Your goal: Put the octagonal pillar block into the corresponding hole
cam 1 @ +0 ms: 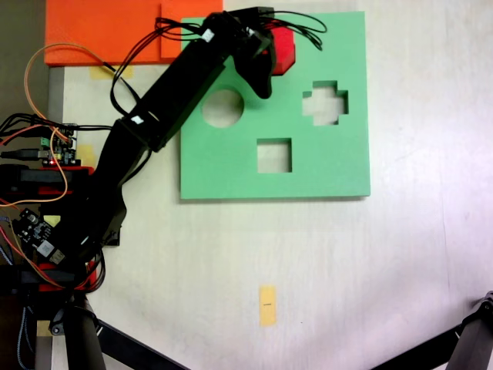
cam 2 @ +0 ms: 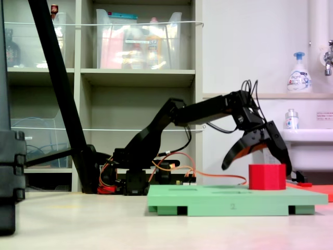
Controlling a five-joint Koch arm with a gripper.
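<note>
Looks like the release step: red block (cam 2: 267, 176) sits in the green board's (cam 1: 308, 166) far hole, hand (cam 2: 257, 156) spread open above it. Next, lift clear without nudging it.

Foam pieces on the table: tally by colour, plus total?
Green: 1, the board with cutouts
Red: 1, the block standing on the board, between the open end effector's fingers
Orange: 1, the sheet at the table edge in the top-down fixed view
Total: 3
</note>
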